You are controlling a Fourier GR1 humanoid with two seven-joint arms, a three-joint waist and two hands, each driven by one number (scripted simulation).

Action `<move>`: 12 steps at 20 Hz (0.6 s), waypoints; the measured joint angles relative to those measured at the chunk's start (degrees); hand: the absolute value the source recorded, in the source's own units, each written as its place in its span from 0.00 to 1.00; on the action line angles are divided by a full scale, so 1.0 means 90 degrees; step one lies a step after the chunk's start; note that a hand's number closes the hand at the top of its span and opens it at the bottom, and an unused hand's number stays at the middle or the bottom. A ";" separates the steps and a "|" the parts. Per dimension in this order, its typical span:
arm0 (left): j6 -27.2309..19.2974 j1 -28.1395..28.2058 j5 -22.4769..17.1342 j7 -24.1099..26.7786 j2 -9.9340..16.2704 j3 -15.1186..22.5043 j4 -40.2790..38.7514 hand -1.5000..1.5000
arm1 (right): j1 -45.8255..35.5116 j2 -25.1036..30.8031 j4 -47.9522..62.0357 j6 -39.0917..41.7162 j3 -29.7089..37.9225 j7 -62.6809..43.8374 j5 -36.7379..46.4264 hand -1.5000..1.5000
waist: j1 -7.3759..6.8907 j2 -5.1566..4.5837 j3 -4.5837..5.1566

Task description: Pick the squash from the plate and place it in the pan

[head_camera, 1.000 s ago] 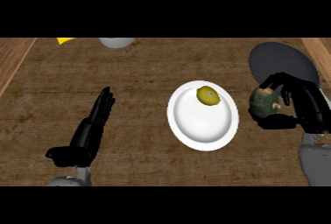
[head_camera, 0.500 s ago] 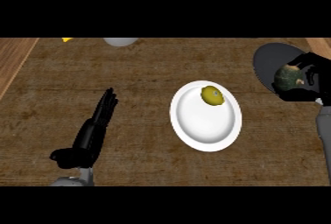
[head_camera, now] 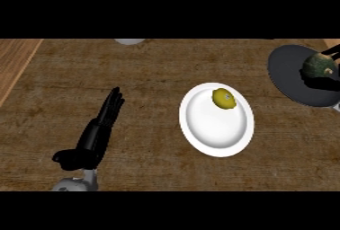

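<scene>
— So, going from your left: what's the left hand (head_camera: 93, 139) doing?

— It lies flat on the wooden counter (head_camera: 153, 67) at about eight o'clock in the head view, fingers straight and pointing toward one o'clock, nothing in it. It's well apart from everything the task concerns, so you can leave it out of the move.

— And the middle?

— The white plate (head_camera: 216, 130) sits just right of centre. A small yellow-green piece (head_camera: 224, 98) rests near its rim at about twelve o'clock. It's oval, its long axis running from eleven to five o'clock.

— The squash?

— A dark green, mottled squash (head_camera: 320, 68) shows at two to three o'clock, over the dark pan (head_camera: 292, 81) at the right edge (part of both is cut off by the frame). Its long axis I can't tell. A sliver of the right hand (head_camera: 334, 50) shows at its upper side; whether the fingers are curled round it I cannot tell.

— Which arm is nearer?

— Your right, plainly. I'd judge the placing nearly done. Room is tight by the counter's right edge; toward the plate at nine o'clock it's free.
</scene>
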State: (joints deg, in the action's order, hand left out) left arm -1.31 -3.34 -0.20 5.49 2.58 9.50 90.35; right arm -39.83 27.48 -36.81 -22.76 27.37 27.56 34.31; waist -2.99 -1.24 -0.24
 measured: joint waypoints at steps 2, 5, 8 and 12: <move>0.0029 0.0012 -0.0001 0.0003 -0.0020 0.0044 0.0013 0.50 | -0.0269 0.0175 0.0480 -0.0118 0.0169 0.0229 -0.0076 1.00 | -0.0055 -0.0018 -0.0003; 0.0073 0.0037 -0.0011 -0.0027 -0.0012 0.0078 0.0071 0.50 | -0.0537 0.0374 0.1059 -0.0262 0.0377 0.0505 -0.0168 1.00 | -0.0137 -0.0052 -0.0009; 0.0156 -0.0015 -0.0045 -0.0016 0.0036 0.0061 0.0086 0.50 | -0.0708 0.0618 0.1562 -0.0171 0.0438 0.0572 -0.0142 0.00 | -0.0211 -0.0087 -0.0010; 0.0188 -0.0048 -0.0009 0.0026 -0.0005 0.0159 0.0096 0.50 | -0.0785 0.0900 0.2277 0.0399 -0.0047 0.0026 0.0423 0.00 | -0.0369 -0.0154 -0.0005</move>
State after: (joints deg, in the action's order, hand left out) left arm 0.39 -3.77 -0.28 5.72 2.53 10.93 91.21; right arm -46.90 35.58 -16.32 -19.17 26.94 27.80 38.12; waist -6.31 -2.63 -0.29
